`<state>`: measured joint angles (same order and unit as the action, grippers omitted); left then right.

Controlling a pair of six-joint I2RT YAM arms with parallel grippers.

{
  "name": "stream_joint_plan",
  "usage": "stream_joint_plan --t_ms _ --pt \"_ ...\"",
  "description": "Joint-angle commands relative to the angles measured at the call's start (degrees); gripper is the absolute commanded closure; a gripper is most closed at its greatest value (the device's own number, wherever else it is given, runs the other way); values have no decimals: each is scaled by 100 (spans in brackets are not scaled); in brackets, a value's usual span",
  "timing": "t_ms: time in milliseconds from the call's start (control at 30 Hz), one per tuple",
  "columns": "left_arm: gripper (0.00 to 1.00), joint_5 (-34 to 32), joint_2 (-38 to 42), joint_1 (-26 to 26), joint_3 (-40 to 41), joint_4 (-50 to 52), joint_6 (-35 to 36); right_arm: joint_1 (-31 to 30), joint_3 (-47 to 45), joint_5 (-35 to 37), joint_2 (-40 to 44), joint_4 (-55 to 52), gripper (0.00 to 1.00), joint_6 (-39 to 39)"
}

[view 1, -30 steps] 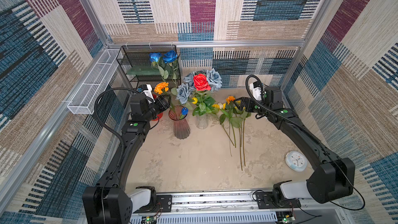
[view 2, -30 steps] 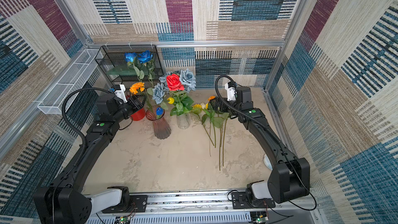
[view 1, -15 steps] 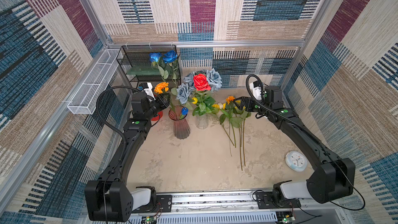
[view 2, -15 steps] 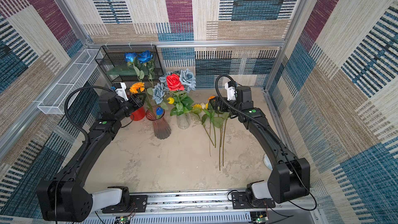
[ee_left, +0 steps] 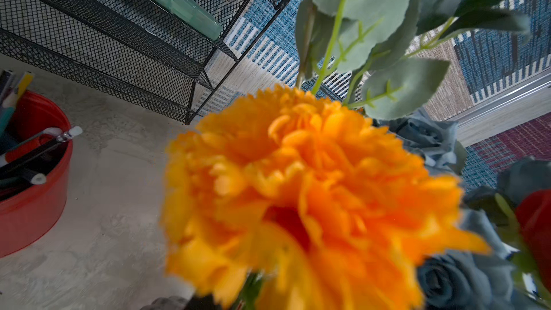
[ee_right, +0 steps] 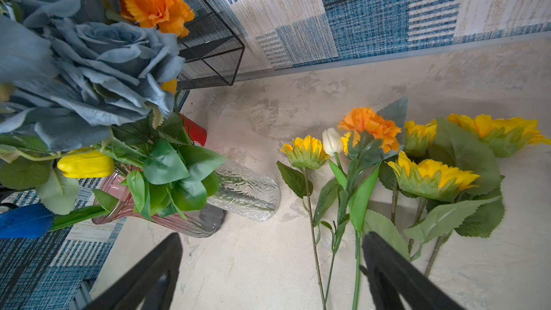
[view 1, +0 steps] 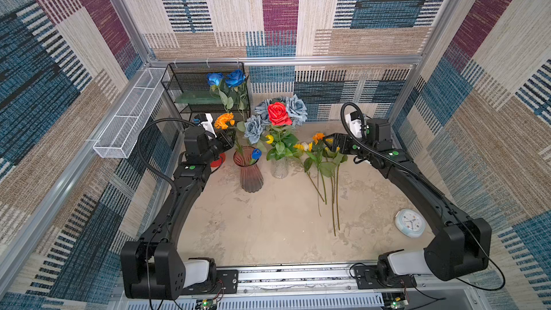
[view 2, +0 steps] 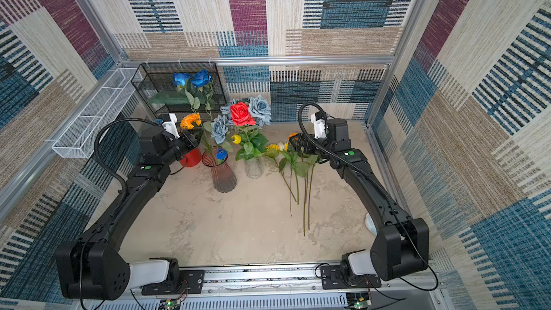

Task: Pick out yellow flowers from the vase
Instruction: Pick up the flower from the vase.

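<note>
Since a second earlier, your left arm had crept a little nearer the pink vase [view 1: 251, 174], and the left gripper [view 1: 229, 142] sat just beside the stem under the orange flower [view 1: 224, 120]. Your right arm had not shifted. That orange flower filled the left wrist view, blurred, and hid the fingers, so you could not tell whether the gripper was apart or clamped on the stem.

Next along, the clear vase [view 1: 280, 168] held the red rose [view 1: 278, 113], grey-blue roses [view 1: 295, 108] and one yellow tulip [view 1: 269, 139], low among the leaves.

Right of it, the sunflowers [ee_right: 432, 174] lay on the table [view 1: 268, 228], with a white tulip [ee_right: 332, 141] and an orange carnation [ee_right: 369, 126] among them. Over their stems the right gripper [ee_right: 272, 237] hung with its jaws wide apart, holding nothing.

By this reading, the sunflowers were already out and the yellow tulip remained. Your left arm seemed to be going for an orange bloom, not a yellow one.
</note>
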<state>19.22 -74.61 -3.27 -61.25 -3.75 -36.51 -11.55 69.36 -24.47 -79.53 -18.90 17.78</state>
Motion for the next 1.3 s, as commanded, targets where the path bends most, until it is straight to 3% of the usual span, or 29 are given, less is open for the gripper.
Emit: stream_joint_plan --t_ms 0,333,700,800,1267 --pt "79 134 116 4 -28 -188 -38 -5 -9 -70 -10 224 4 39" --pt "91 149 345 9 -80 -157 80 -19 -54 -114 -31 300 4 93" --pt "93 179 239 3 43 -236 31 -18 -81 -111 -9 317 4 103" --pt "100 129 331 2 2 -166 44 -22 -85 -138 -19 316 4 108" --pt "100 -382 1203 2 -594 868 828 -58 -149 -226 -72 465 4 164"
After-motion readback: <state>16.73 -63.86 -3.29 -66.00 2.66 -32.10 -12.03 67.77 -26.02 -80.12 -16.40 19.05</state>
